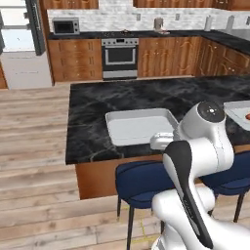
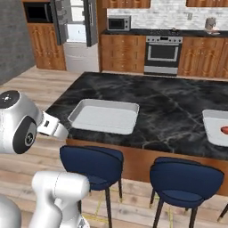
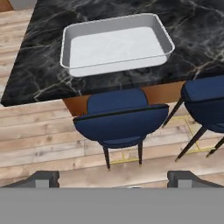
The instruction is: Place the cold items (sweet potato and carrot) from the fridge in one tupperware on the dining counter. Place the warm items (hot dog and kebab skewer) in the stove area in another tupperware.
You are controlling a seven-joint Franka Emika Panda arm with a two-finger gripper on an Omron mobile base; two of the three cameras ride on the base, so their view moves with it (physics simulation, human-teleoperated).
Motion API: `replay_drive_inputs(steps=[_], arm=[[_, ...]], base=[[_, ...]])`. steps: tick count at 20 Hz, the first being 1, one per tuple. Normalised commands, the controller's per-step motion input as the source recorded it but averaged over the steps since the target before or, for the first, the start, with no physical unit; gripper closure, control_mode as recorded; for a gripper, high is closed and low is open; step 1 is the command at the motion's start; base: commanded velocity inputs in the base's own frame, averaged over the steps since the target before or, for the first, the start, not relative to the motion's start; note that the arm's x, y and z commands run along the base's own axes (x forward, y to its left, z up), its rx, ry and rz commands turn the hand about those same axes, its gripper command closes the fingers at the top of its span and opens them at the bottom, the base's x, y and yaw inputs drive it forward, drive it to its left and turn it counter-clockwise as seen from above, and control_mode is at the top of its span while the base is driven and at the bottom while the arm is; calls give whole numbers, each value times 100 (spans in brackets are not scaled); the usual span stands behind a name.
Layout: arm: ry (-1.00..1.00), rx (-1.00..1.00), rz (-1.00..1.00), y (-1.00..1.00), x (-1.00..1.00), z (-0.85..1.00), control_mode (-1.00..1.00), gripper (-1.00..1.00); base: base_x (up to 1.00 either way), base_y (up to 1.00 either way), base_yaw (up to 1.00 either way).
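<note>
Gripper (image 3: pixel 113 179), jaws spread wide and empty at the bottom of the hand view, faces an empty tupperware (image 3: pixel 114 43) at upper centre on the dining counter (image 3: pixel 39 74), so fetching seems the step in hand, calling for a drive toward the fridge (image 2: pixel 75 31).

Second tupperware (image 2: pixel 217 127) and its reddish item (image 2: pixel 224 130) cut by frame edge
</note>
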Motion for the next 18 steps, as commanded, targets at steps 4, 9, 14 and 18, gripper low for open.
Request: replay_drive_inputs(steps=[4, 9, 14, 18], arm=[[0, 0, 0, 0, 0, 0, 100, -100], [0, 0, 0, 0, 0, 0, 100, -100], [0, 0, 0, 0, 0, 0, 100, -100], [0, 0, 0, 0, 0, 0, 100, -100]], base=[[14, 100, 0], [31, 100, -1], [61, 100, -12], [77, 100, -20]])
